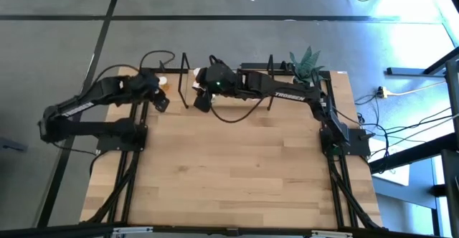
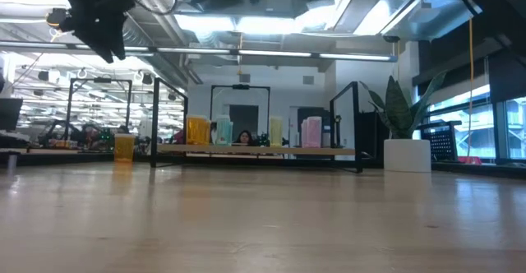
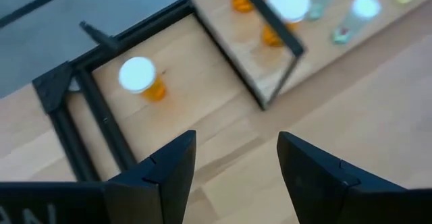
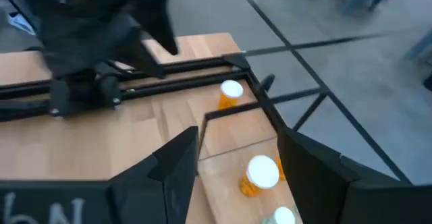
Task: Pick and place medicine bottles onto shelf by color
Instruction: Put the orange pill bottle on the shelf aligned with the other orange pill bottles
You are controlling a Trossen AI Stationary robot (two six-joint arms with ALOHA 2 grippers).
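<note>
The shelf (image 2: pixel 255 150) stands at the table's far edge, with black loops at both ends. Orange (image 2: pixel 197 131), greenish (image 2: pixel 222 131), yellowish (image 2: pixel 275 131) and pink (image 2: pixel 312 131) bottles stand on its board. One orange bottle with a white cap (image 3: pixel 138 75) stands alone on the table, left of the shelf, in the far left corner; it also shows in the right wrist view (image 4: pixel 231 92). My left gripper (image 3: pixel 236 143) is open and empty, in the air near that bottle (image 1: pixel 161 103). My right gripper (image 4: pixel 237 140) is open and empty above the shelf's left end (image 1: pixel 202 102).
A potted plant in a white pot (image 2: pixel 408 154) stands at the far right, beside the shelf. A black frame (image 3: pixel 64 109) runs along the table's left and far edges by the lone bottle. The two grippers are close together. Bare wood (image 1: pixel 229 166) fills the near half.
</note>
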